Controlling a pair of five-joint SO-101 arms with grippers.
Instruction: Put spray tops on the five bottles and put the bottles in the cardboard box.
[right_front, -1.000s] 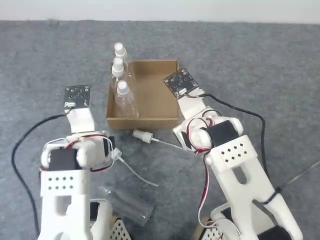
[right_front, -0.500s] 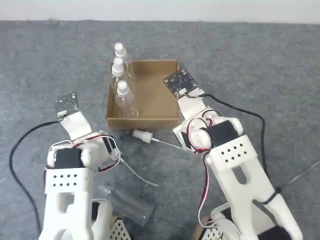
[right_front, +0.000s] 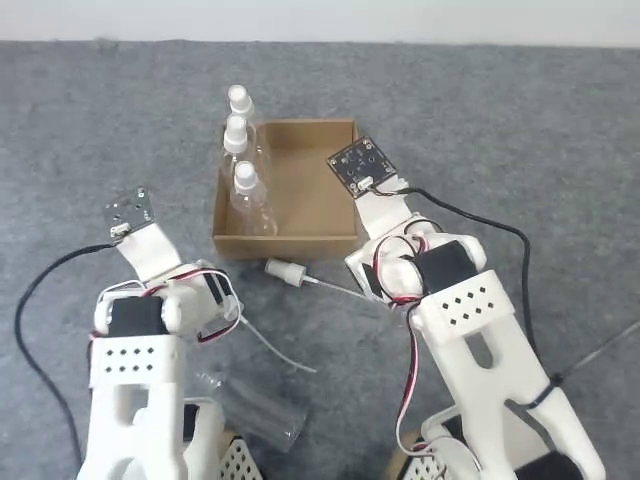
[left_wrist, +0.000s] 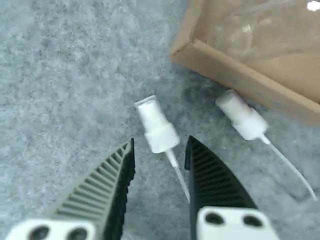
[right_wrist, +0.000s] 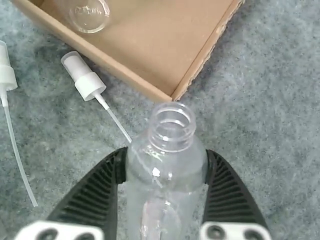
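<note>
Just off the near right corner of the box (right_front: 285, 245), my right gripper (right_wrist: 165, 155) is clamped on an uncapped bottle (right_wrist: 170, 135), a finger pressed against each side. The bottle's long axis runs out along the gripper, and its open neck points far, toward that corner. On the carpet (right_front: 520, 120) just near of the box's front wall lies a top (right_front: 285, 270), head to the left, tube trailing right and slightly near. My left gripper (left_wrist: 161, 142) stands apart over a second top (left_wrist: 157, 131). Its head sits just beyond the fingertips and its tube runs back between them, clear of both as far as I can see. Three capped bottles (right_front: 245, 185) line the box's left wall, caps toward the far side; I can't tell whether they stand or lie. A spare bottle (right_front: 255, 405) lies on its side by the left arm's base, its axis running from far left to near right.
</note>
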